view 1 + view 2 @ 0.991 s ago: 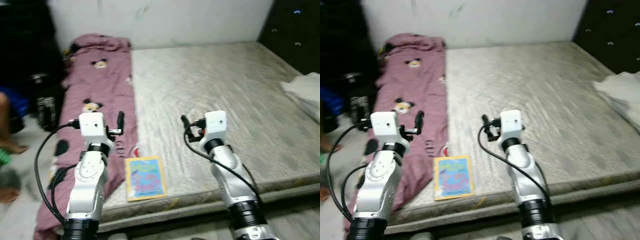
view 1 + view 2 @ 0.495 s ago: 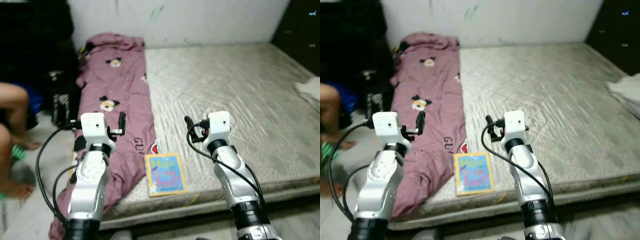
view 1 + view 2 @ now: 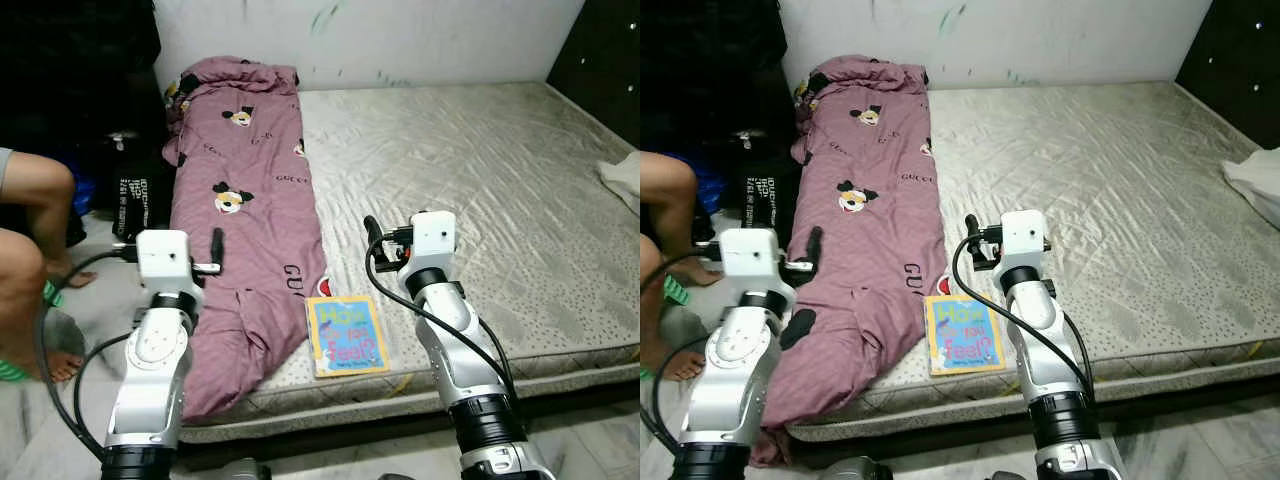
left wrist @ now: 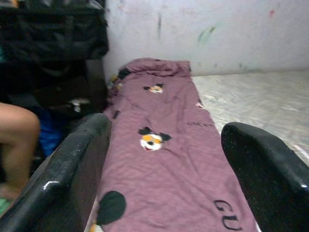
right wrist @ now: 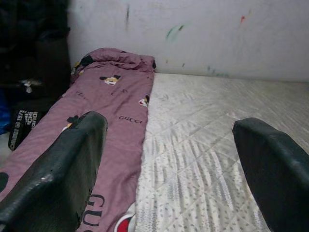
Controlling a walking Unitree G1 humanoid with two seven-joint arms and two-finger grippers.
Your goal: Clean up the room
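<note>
Left eye view: one mattress point(image 3: 480, 170) carries one pink cartoon-print blanket point(image 3: 245, 230) along its left edge and one picture book point(image 3: 347, 335) near the front edge. Left end effector point(image 3: 216, 250) and right end effector point(image 3: 372, 237) hover released, grasping nothing. One person's legs point(image 3: 25, 260) sit left.

A soft mauve cartoon-print cloth blanket point(image 3: 245, 215) lies on the quilted, faintly shiny grey mattress point(image 3: 480, 180) beside a glossy paper picture book point(image 3: 347, 335).

left arm point(image 3: 150, 380): silver jointed segments, black collar near the base
right arm point(image 3: 455, 345): same silver build
wrists: white boxy housings
cables: black, looping beside each arm
fingers point(image 4: 72, 179): long, black, seemingly matte
</note>
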